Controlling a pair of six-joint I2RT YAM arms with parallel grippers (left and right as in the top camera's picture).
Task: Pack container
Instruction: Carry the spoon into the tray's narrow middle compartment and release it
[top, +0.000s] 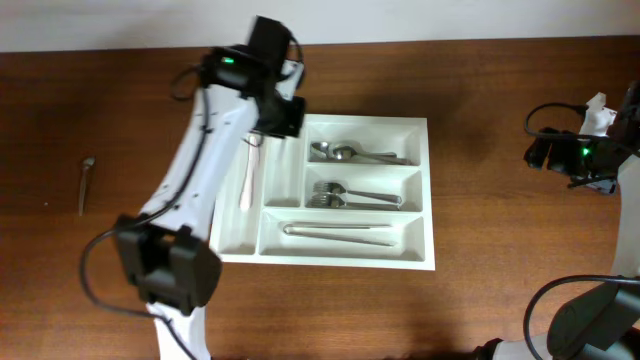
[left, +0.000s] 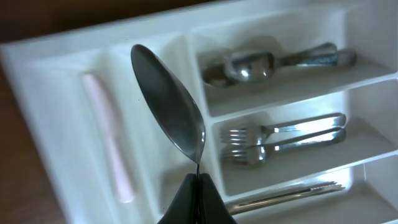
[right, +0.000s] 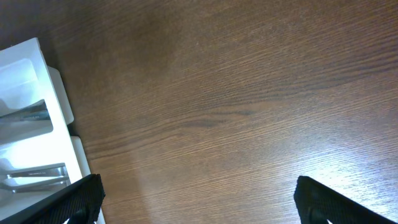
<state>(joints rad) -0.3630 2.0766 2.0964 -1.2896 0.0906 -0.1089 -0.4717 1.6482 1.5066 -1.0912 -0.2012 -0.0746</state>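
The container (top: 427, 200) lies at the middle of the desk (top: 500, 310), its two narrow compartments on the left and the three wide ones stacked to their right. From overhead, the left arm (top: 200, 170) slants across the container's far-left corner and covers part of the narrow compartments. Its wrist body hides the left end effector (top: 278, 115) at the container's far-left corner, so that view cannot say how its jaws stand.

The left wrist view settles this. The left end effector (left: 199, 180) is pinched narrow on the handle of a spoon (left: 168, 112). Its dark fingers (left: 186, 202) meet just under the spoon's neck, and the bowl rises tilted in front of the container's (left: 56, 124) inner narrow compartment. The outer narrow compartment holds a pale pink utensil (left: 109, 143), which overhead (top: 247, 175) is almost wholly in view beside the arm.

Both views show the wide compartments. The far one holds spoons (top: 350, 153) (left: 261, 65), the middle one forks (top: 345, 195) (left: 273, 140), and the near one long slim steel pieces (top: 335, 231) (left: 286, 194) whose kind is hard to tell.

Only the overhead view shows a loose spoon (top: 86, 180) lying on the bare wood well to the left of the container. It also shows the right arm (top: 590, 155) folded at the desk's right edge, well apart from the container. The right wrist view shows the right end effector (right: 196, 186) spread wide with nothing between its jaws. One finger sits at each lower corner of that view, the left one over the container's edge. A corner of the container (right: 31, 68) and some metal handles show at the left edge.
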